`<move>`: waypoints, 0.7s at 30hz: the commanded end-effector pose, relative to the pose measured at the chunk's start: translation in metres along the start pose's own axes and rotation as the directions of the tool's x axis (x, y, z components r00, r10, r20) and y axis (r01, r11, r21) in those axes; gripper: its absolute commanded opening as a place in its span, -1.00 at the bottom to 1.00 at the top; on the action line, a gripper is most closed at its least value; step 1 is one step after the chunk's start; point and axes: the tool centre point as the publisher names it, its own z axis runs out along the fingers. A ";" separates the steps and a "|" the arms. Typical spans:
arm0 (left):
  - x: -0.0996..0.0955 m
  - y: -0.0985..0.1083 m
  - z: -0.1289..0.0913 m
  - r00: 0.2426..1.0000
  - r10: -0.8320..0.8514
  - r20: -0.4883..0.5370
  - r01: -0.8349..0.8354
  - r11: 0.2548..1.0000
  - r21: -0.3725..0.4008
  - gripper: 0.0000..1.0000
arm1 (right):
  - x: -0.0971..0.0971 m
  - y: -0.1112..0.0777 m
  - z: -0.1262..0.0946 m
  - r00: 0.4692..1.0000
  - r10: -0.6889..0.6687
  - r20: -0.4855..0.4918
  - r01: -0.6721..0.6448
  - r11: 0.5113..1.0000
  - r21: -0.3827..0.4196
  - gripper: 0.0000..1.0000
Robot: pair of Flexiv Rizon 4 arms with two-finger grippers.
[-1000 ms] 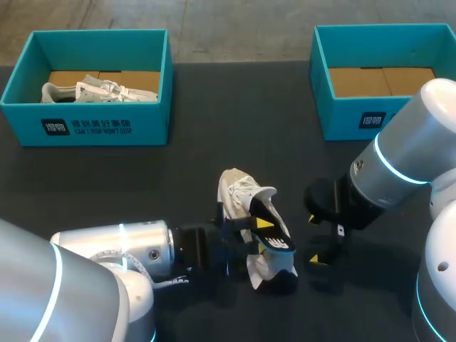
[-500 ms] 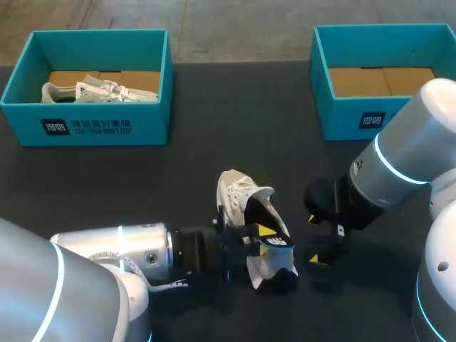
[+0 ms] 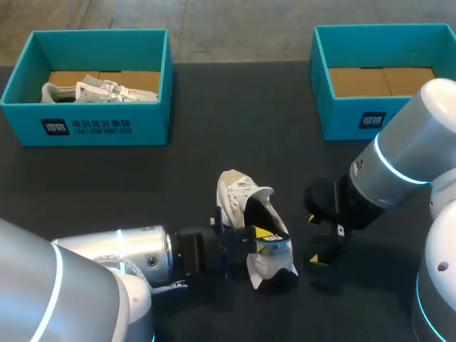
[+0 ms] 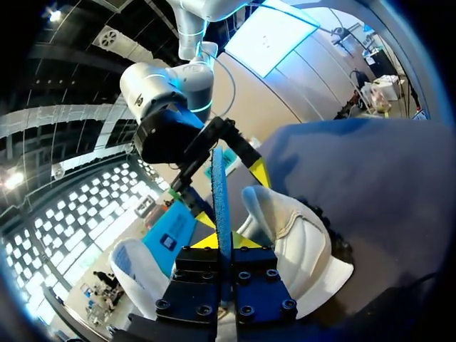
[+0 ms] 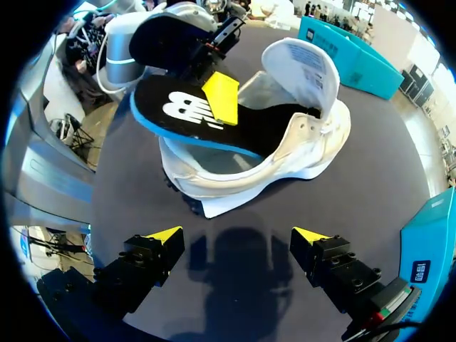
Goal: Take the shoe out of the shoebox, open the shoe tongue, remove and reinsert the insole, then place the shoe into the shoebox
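Note:
A white sneaker [image 3: 246, 203] lies on the dark table [image 3: 214, 157] between my two arms, its tongue [image 5: 303, 68] folded open. The black insole [image 5: 187, 114] with a blue edge sticks up out of the heel end. My left gripper [image 3: 262, 234] is shut on that raised end; in the left wrist view the insole [image 4: 219, 178] stands edge-on between its yellow fingertips [image 4: 205, 241]. My right gripper [image 3: 313, 239] hangs open just right of the shoe, holding nothing, its own gripper [image 5: 237, 239] a short way back from the shoe's side [image 5: 285, 153].
A teal shoebox [image 3: 92, 128] at the back left holds another white shoe [image 3: 100, 90]. A second teal shoebox [image 3: 335, 117] at the back right shows only its cardboard floor. My right arm's large body [image 3: 410, 160] stands in front of that box.
My left gripper's fingers have closed onto the insole's raised end. The shoe shifted very slightly. The right arm has kept still.

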 end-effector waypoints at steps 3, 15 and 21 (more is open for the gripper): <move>-0.001 0.015 0.011 1.000 0.007 0.002 -0.007 0.999 -0.033 -1.00 | 0.001 0.000 0.000 1.000 0.000 0.003 0.000 1.000 0.001 1.00; -0.005 0.006 0.006 1.000 -0.006 0.006 0.006 1.000 -0.018 -0.49 | 0.001 0.000 0.000 1.000 0.000 0.003 0.000 1.000 0.001 1.00; -0.007 -0.005 0.001 1.000 -0.008 0.009 0.008 1.000 -0.003 -0.21 | 0.001 0.000 0.000 1.000 0.000 0.003 0.000 1.000 0.001 1.00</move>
